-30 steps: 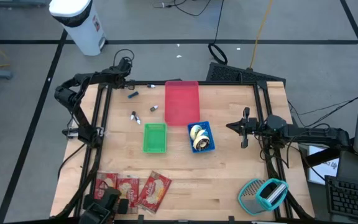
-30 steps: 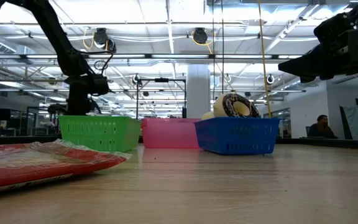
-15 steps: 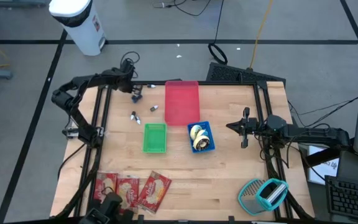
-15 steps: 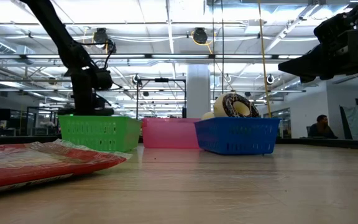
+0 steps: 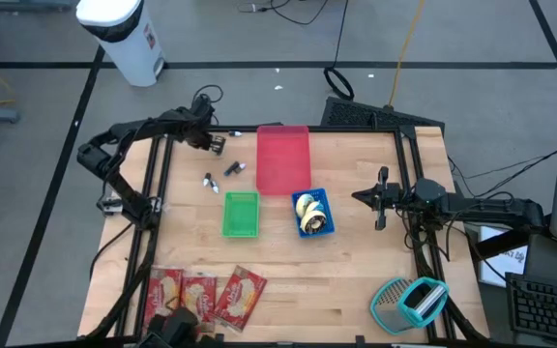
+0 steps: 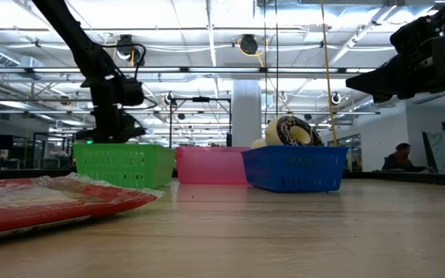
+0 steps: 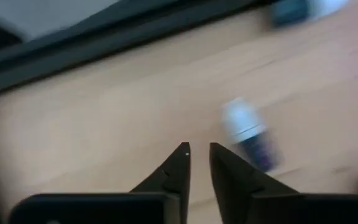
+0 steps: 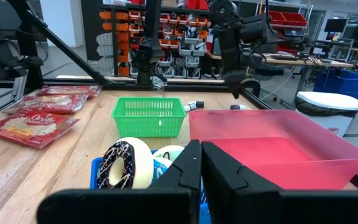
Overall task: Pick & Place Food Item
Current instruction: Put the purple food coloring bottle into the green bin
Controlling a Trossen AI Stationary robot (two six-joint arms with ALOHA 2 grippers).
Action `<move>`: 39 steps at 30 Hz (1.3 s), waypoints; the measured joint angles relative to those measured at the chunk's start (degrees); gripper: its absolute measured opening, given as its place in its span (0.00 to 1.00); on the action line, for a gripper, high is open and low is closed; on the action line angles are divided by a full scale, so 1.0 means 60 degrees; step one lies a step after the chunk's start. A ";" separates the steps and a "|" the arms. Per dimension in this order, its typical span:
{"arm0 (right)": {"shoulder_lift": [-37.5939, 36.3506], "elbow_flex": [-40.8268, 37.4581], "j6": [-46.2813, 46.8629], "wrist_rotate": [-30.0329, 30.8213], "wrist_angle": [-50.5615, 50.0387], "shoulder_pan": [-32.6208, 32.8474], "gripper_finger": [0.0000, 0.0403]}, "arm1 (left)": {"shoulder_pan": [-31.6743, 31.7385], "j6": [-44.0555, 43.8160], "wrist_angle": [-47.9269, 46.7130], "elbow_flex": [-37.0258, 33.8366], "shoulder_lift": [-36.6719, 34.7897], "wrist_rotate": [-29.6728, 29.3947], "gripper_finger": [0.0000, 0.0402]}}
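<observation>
My left gripper (image 5: 217, 145) hangs over the table's far left part, fingers pointing steeply down, a narrow gap between them (image 7: 199, 149) and nothing in it. A small bottle-like thing (image 7: 248, 132), white at one end and dark at the other, lies on the wood just beside the fingers, untouched. Doughnuts (image 5: 307, 211) sit in a blue basket (image 5: 323, 224) at mid table. Red snack packets (image 5: 206, 295) lie flat at the near left. My right gripper (image 5: 359, 196) waits shut at the table's right, above the wood.
An empty green basket (image 5: 241, 214) stands left of the blue one, with a pink tray (image 5: 283, 159) behind them. More small things (image 5: 209, 181) (image 5: 232, 167) lie near the left gripper. A teal grater sits at the near right. The near middle is bare wood.
My left gripper has moved toward the table's right along the far edge and risen a little, turning as it went. The right arm has kept still.
</observation>
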 joint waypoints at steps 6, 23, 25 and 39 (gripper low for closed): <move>0.0000 0.0000 -0.0002 0.0000 0.0000 -0.0001 0.00 | -0.1033 -0.0149 0.0796 0.0013 0.0000 0.0083 0.35; 0.0000 0.0000 -0.0002 0.0001 0.0000 0.0000 0.01 | -0.1646 -0.1788 0.0169 0.0011 0.0000 -0.1589 0.52; 0.0000 0.0003 -0.0002 0.0001 0.0000 0.0000 0.01 | -0.1587 -0.1945 0.0169 0.0011 0.0000 -0.1545 0.51; 0.0000 0.0000 -0.0002 0.0000 0.0000 -0.0001 0.01 | -0.1355 -0.2154 0.0337 0.0011 0.0664 -0.0857 0.46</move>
